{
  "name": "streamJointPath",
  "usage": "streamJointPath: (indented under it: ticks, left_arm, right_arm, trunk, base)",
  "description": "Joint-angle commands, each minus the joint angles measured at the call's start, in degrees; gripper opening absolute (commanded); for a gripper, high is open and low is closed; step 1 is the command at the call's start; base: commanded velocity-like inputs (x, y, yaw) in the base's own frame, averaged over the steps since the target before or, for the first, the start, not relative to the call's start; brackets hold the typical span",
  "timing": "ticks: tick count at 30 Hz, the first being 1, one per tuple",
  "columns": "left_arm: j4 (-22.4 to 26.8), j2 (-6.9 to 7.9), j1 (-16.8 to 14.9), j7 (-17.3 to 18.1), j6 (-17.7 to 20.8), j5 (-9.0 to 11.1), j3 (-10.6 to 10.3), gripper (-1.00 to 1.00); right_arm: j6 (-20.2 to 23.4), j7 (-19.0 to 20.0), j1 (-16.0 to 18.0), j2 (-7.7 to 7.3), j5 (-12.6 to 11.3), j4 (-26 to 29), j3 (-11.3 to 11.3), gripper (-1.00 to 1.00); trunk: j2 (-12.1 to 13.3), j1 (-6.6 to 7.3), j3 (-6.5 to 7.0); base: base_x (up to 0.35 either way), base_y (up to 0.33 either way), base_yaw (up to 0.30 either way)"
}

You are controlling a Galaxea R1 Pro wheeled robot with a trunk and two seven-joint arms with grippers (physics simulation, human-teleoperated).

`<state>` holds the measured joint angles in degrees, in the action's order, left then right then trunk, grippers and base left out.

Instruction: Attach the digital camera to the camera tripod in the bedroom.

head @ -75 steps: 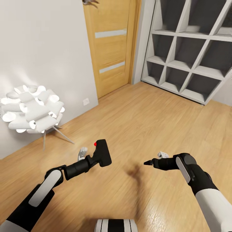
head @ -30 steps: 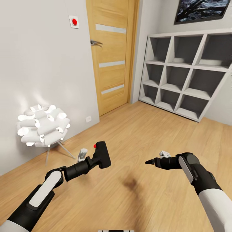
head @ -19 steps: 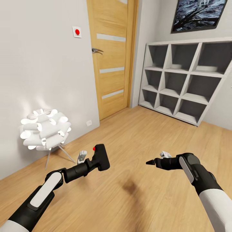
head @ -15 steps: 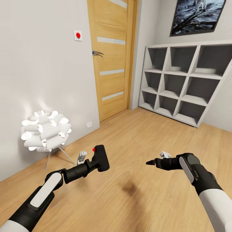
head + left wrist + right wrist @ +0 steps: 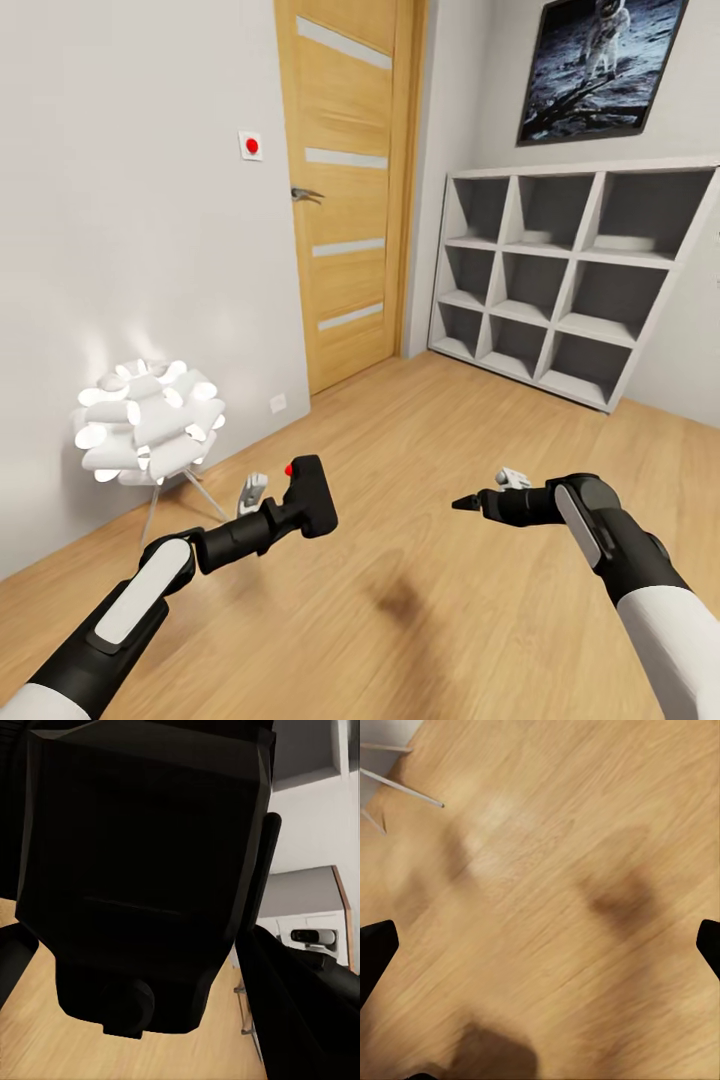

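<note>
A light wood plank floor [image 5: 440, 470] fills the lower half of the frame. A white wall [image 5: 130, 180] takes up the upper left, with a small red button plate [image 5: 252, 146] and a socket [image 5: 278, 403] low down. A glowing white lamp [image 5: 148, 430] on thin legs stands at the left. A wooden door [image 5: 345, 190] sits top centre. At the right stands a grey cube shelf [image 5: 570, 280], with a moon poster [image 5: 600, 65] above it.
</note>
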<state>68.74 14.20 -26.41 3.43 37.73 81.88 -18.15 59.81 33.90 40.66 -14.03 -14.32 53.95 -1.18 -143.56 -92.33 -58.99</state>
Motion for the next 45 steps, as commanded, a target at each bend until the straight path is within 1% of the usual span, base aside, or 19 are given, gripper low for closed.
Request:
streamJointPath:
  ticks: [1, 15, 21, 25, 45]
  left_arm:
    - [-0.14, 0.04, -0.04, 0.26, 0.07, 0.02, -0.06, -1.00]
    - [-0.53, 0.04, -0.04, 0.26, 0.02, -0.05, -0.01, -1.00]
    - [-2.70, 0.07, -0.04, 0.27, 0.03, 0.01, 0.17, -1.00]
    - [-3.06, 0.11, -0.04, 0.26, -0.12, -0.03, 0.21, -1.00]
    - [-3.30, 0.10, -0.04, 0.35, -0.64, -0.13, 0.22, -1.00]
  right_arm:
    - [0.19, 0.09, 0.03, -0.08, -0.12, 0.05, -0.06, 1.00]
    - [0.19, 0.03, 0.03, -0.12, -0.25, 0.02, 0.04, 1.00]
    - [0.19, 0.02, 0.03, -0.12, -0.19, 0.02, 0.04, 1.00]
    - [0.19, 0.02, 0.03, -0.12, -0.19, 0.02, 0.04, 1.00]
    - [0.19, 0.02, 0.03, -0.07, -0.23, -0.40, 0.04, 1.00]
  trunk:
    - [0.00, 0.03, 0.17]
    - [0.18, 0.40, 3.28]
    - [0.26, 0.55, 4.60]
    - [0.32, 0.65, 5.49]
    - [8.33, 5.04, 9.08]
  base:
    - [0.000, 0.000, 0.000]
    - [0.000, 0.000, 0.000]
    - [0.000, 0.000, 0.000]
    - [0.000, 0.000, 0.000]
    - [0.000, 0.000, 0.000]
